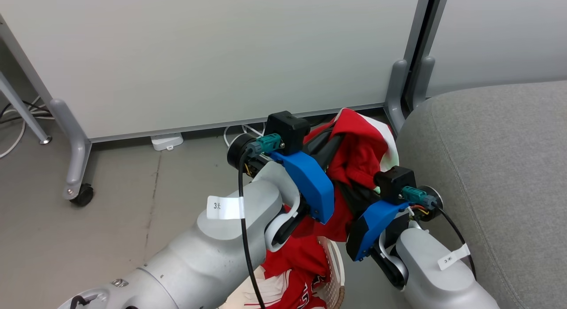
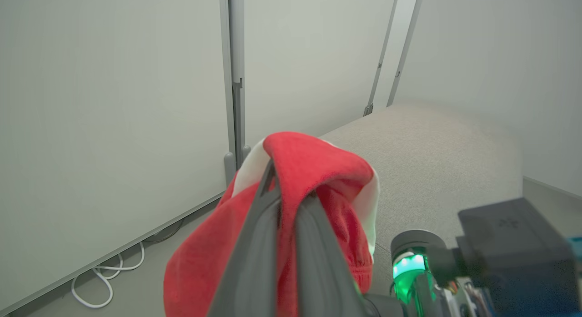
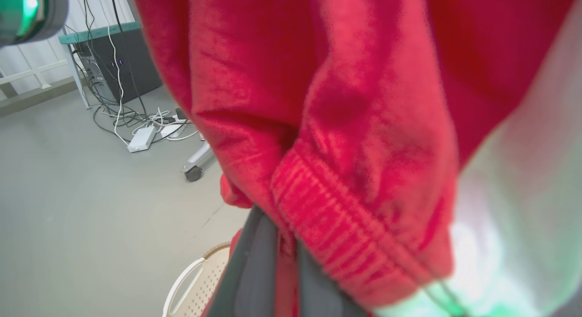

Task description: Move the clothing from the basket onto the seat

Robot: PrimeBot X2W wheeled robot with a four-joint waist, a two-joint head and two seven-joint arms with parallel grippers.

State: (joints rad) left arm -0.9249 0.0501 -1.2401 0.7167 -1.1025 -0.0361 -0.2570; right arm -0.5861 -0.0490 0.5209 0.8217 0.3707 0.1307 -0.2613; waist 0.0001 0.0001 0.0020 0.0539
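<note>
Worked over grey floor [image 1: 133, 220], left of the seat [image 1: 487, 167]. Had left hand [image 2: 288, 189] pinched shut on the red garment [image 1: 359, 154], right hand [image 3: 277, 258] clamped on its ribbed hem, just left of the seat. Saw second garment [image 1: 297, 264] lying in the basket [image 1: 334, 264], lower, beside the seat. Probably needed a joint, level swing over the seat before release.

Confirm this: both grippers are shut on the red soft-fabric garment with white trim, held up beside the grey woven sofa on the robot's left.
Wrong side: the head view shows the large grey woven-fabric sofa on the robot's right. The rest holds: the left gripper and right gripper are both shut on the red soft-fabric garment with white trim, held up beside it.
</note>
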